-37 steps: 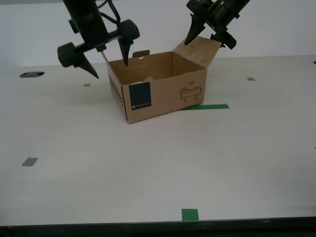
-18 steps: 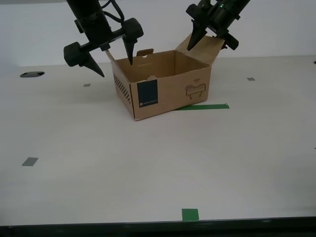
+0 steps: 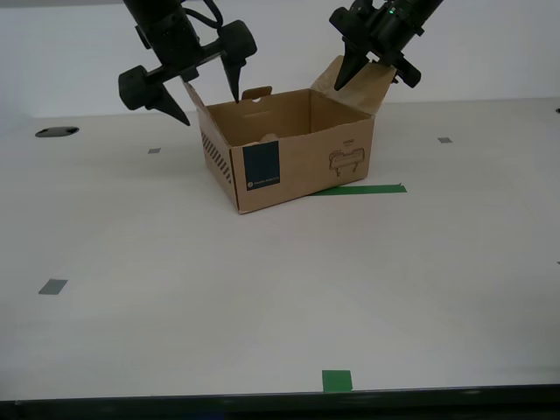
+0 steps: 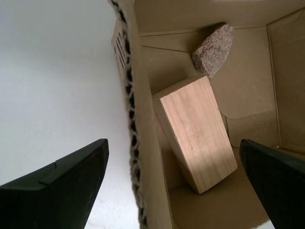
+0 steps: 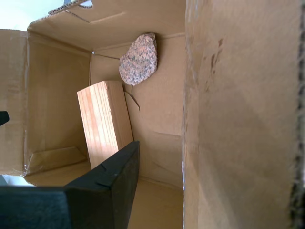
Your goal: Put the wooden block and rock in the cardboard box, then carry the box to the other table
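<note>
The cardboard box [image 3: 306, 166] stood on the bench [image 3: 262, 306] toward its far side, flaps up, with the label facing us and a strip of green tape [image 3: 363, 189] just beside its right foot. Inside, the wooden block [image 4: 198, 133] lay slanted against a wall of the box, and the rock [image 4: 213, 50] sat close to another wall near the block's upper end, so we judged the loading done and the carry still ahead. Our second claw [image 3: 207, 107] was spread wide over the box's left wall, one finger outside and one inside, not yet pinching it. Our first claw [image 3: 374, 80] was also open, at the raised right flap, with one finger reaching down into the box; the other finger was hidden from its own camera by the cardboard. We took the box to be light and its thin corrugated walls to be bendy, likely to buckle or tear if pulled by a flap alone. The loose block and rock would probably slide and shift the load if it tipped. The better hold seemed to be low on the two opposite walls, clamped evenly and lifted level.
</note>
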Robot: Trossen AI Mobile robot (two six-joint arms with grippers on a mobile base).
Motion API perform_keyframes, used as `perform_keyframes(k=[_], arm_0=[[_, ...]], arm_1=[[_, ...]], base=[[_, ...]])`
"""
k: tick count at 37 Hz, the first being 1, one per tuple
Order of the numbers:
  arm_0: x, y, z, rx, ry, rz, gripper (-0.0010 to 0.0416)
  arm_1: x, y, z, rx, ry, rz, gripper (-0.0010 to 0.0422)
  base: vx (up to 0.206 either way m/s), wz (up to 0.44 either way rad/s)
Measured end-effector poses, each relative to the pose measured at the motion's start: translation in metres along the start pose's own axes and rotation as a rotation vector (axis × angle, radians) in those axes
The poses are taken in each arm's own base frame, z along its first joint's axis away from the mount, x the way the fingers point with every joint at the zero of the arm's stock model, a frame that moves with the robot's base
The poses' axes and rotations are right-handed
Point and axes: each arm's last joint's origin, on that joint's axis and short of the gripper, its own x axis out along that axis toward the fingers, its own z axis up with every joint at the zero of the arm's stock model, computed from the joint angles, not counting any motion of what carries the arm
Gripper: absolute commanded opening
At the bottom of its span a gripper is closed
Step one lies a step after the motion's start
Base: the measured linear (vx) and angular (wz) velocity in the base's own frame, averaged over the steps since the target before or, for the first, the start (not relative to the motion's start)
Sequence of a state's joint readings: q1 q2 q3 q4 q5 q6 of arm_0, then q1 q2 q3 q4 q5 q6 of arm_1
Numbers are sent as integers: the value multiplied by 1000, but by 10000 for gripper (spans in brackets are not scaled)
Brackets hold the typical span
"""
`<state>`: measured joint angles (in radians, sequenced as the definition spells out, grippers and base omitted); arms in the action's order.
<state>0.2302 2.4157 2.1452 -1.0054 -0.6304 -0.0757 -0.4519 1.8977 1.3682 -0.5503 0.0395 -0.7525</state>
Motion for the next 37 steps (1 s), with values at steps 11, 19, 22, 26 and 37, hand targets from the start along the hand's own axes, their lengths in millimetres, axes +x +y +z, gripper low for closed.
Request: perform_keyframes(k=[11, 19, 22, 26, 37], arm_0=[[0, 0, 0, -1, -2, 0, 142], [0, 0, 0, -1, -3, 0, 154], [0, 0, 0, -2, -3, 0, 160], [0, 0, 0, -2, -4, 0, 164], [0, 0, 2, -10, -15, -1, 114]], arm_1=[[0, 0, 0, 0, -4, -4, 375], [0, 0, 1, 0, -5, -5, 375], [0, 0, 1, 0, -5, -4, 375], [0, -1, 1, 0, -9, -8, 375], [0, -3, 3, 5, -27, -25, 333]], base=[[0, 0], [0, 0], [0, 0], [0, 0], [0, 0]])
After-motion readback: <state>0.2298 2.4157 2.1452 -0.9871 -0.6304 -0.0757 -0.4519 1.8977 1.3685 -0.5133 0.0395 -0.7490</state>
